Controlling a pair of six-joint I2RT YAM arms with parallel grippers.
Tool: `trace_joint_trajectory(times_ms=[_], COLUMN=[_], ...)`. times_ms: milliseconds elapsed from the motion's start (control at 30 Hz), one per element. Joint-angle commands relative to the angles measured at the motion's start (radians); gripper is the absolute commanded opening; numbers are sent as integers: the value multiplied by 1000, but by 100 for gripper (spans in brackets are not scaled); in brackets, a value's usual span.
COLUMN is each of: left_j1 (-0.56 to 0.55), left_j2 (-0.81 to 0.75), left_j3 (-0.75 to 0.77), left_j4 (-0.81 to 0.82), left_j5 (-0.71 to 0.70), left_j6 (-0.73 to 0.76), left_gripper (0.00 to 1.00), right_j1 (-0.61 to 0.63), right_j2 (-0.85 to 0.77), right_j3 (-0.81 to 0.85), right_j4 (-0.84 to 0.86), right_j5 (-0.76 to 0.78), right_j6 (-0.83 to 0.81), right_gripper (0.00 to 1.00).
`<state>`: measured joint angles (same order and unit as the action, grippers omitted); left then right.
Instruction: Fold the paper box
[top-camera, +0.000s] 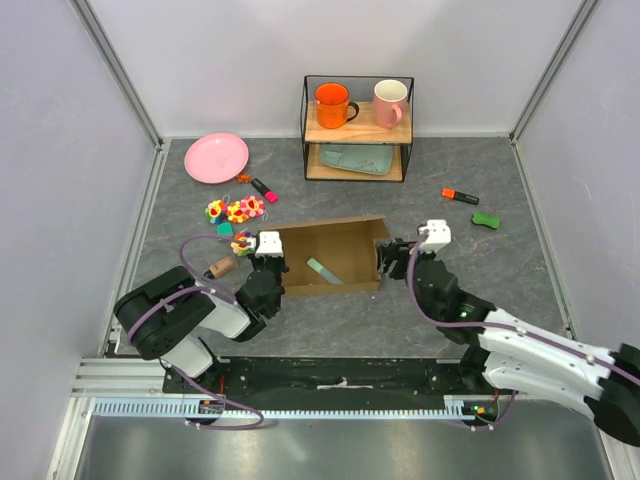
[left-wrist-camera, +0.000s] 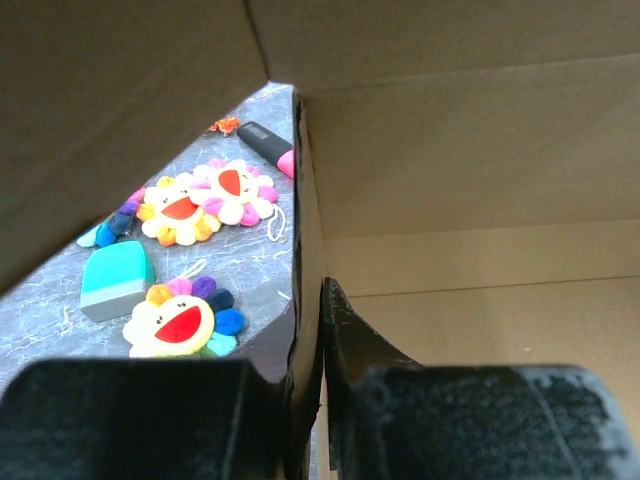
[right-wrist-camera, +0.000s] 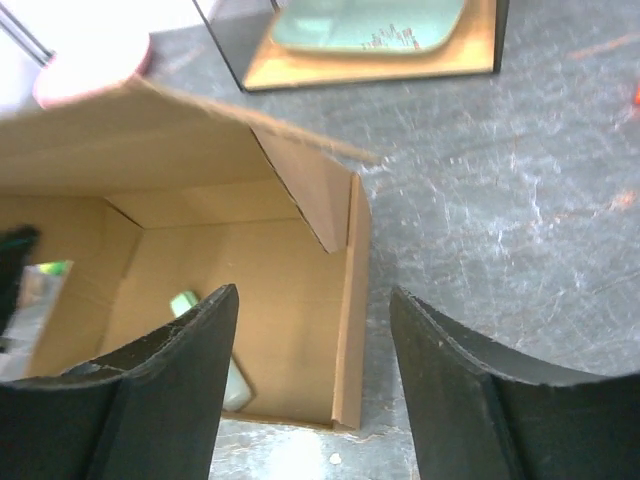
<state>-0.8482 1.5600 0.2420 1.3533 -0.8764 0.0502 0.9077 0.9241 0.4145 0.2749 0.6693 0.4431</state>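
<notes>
Left end effector (left-wrist-camera: 315, 300) is clamping the left wall of the box (top-camera: 345, 255), one finger inside and one outside. It looks to be pinning the box down so it is not sliding while the other side is being worked. Right end effector (right-wrist-camera: 312, 295) is hanging released over the opposite side. Its jaws are standing wide, with the right wall's top edge running between them and nothing gripped. That stance is probably leaving it free to go for a flap.

The box is sitting open-topped at the middle of the surface (top-camera: 450, 300), between the two end effectors. A short flap (right-wrist-camera: 310, 190) at its far right corner is leaning inward, and the long far flap (right-wrist-camera: 120, 130) is rising above the opening. Neither is lying flat, so I am judging the folding only partly done. A pale green piece (top-camera: 323, 271) is lying on the box floor.

Just left of the box, flower toys (left-wrist-camera: 200, 200) and a teal block (left-wrist-camera: 115, 280) are crowding that side, leaving the box little room to shift that way. Farther back, a rack (top-camera: 360, 132) is holding two mugs (top-camera: 332, 104), with a pink plate (top-camera: 216, 157) to its left. The rack and plate are sitting well apart from the box.
</notes>
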Motion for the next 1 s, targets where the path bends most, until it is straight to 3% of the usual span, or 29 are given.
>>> trace_joint_trajectory(times_ms=[0, 133, 267, 633, 733, 967], left_j1=[-2, -2, -2, -12, -28, -29], left_j2=[-31, -58, -92, -238, -303, -735], left_j3=[0, 0, 5, 5, -1, 103], left_j4=[83, 44, -8, -267, -428, -1119], left_j5=[-85, -91, -88, 2, 31, 141], left_j6=[-33, -41, -67, -186, -254, -346], left_gripper=[12, 15, 16, 19, 20, 25], right_j1=[19, 20, 20, 20, 20, 17], right_j2=[-172, -287, -294, 251, 341, 361], right_j3=[127, 219, 306, 458, 452, 382], right_j4=[-196, -233, -169, -26, -25, 7], right_j5=[-4, -45, -94, -163, -151, -100], right_j6=[-59, -139, -168, -155, -138, -127], right_gripper=[72, 75, 77, 75, 74, 75])
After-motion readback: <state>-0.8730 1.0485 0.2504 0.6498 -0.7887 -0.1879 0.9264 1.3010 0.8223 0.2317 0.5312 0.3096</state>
